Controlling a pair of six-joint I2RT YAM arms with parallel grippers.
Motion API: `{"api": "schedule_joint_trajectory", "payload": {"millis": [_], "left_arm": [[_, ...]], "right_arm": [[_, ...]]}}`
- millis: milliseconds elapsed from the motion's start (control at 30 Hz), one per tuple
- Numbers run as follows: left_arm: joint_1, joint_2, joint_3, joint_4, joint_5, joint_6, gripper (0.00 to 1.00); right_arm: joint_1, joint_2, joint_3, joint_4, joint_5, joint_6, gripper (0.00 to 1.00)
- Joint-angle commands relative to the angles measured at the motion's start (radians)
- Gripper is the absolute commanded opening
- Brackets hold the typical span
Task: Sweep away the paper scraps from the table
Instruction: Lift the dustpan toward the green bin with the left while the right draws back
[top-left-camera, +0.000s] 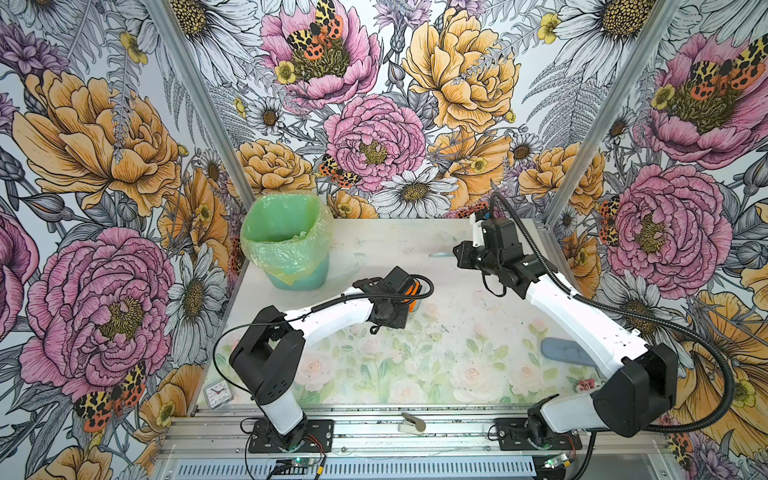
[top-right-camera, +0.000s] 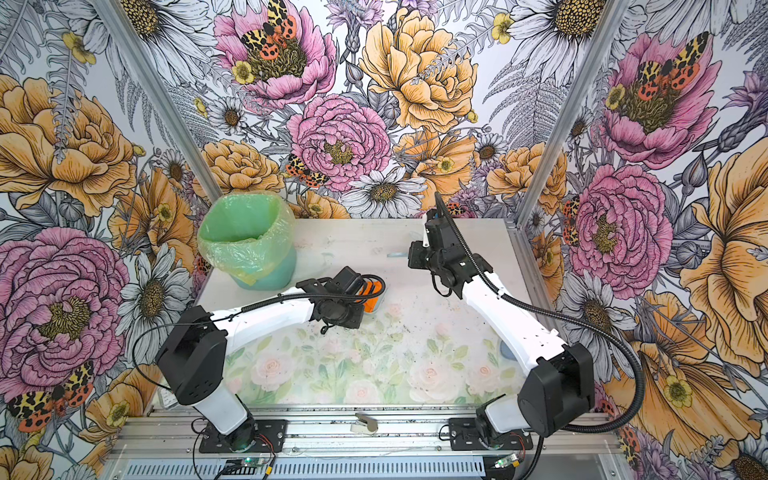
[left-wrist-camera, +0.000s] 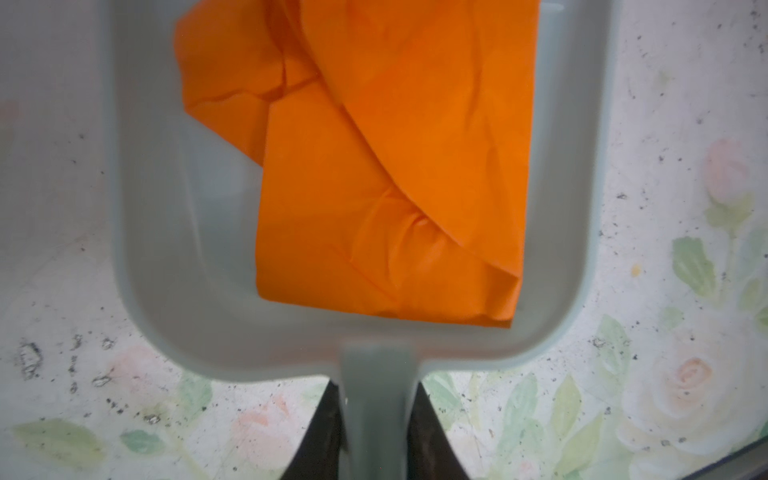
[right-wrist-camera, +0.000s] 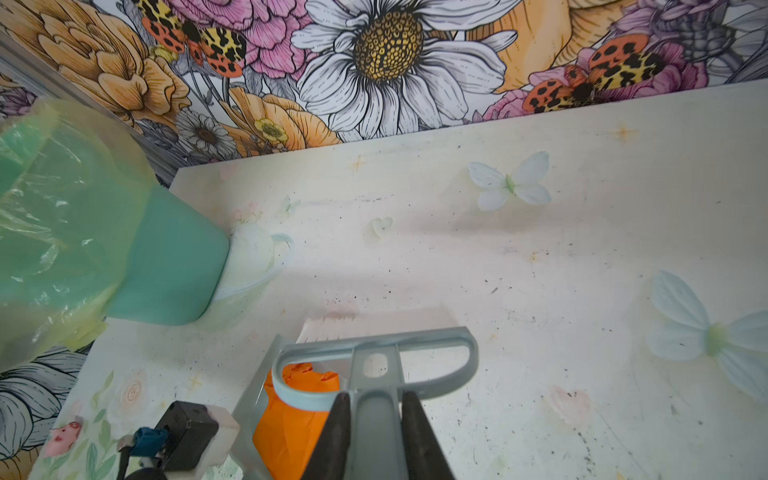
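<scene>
A grey-blue dustpan (left-wrist-camera: 187, 270) is held just above the pale rose-printed table (left-wrist-camera: 665, 208). My left gripper (left-wrist-camera: 376, 386) is shut on its handle. One large crumpled orange paper scrap (left-wrist-camera: 374, 166) lies inside the pan, also showing in the right wrist view (right-wrist-camera: 291, 428) and as an orange edge under the left wrist in a top view (top-left-camera: 413, 293). My right gripper (right-wrist-camera: 376, 395) is shut on the handle of the grey-blue brush (right-wrist-camera: 374, 340). The brush's pale bristles (right-wrist-camera: 374, 320) are raised well above the table. No other paper scraps show on the table.
A green bin lined with a pale green bag (top-left-camera: 286, 245) stands at the back left, close behind the dustpan. A flat grey-blue oval piece (top-left-camera: 567, 351) lies under the right arm. A small clock (top-left-camera: 216, 395) sits at the front left corner. Tiny dark specks dot the tabletop.
</scene>
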Motion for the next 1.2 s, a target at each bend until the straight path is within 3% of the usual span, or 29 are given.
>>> {"api": "schedule_joint_trajectory", "payload": {"millis": [0, 267, 700, 1033, 1167], "left_arm": [[0.011, -0.058, 0.063, -0.048, -0.034, 0.022, 0.15], [0.09, -0.17, 0.161, -0.119, -0.018, 0.08, 0.16], [0.313, -0.353, 0.22, -0.143, 0.096, 0.117, 0.17], [0.478, -0.39, 0.258, -0.154, 0.188, 0.137, 0.17], [0.516, -0.383, 0.31, -0.194, 0.138, 0.164, 0.17]], "right_arm": [[-0.021, -0.026, 0.001, 0.005, 0.01, 0.004, 0.0], [-0.055, -0.034, -0.052, 0.005, 0.013, 0.016, 0.0], [-0.057, 0.018, -0.074, 0.007, -0.015, 0.024, 0.0], [-0.057, 0.033, -0.08, 0.012, -0.031, 0.032, 0.0], [-0.058, 0.024, -0.092, 0.015, -0.027, 0.035, 0.0]]}}
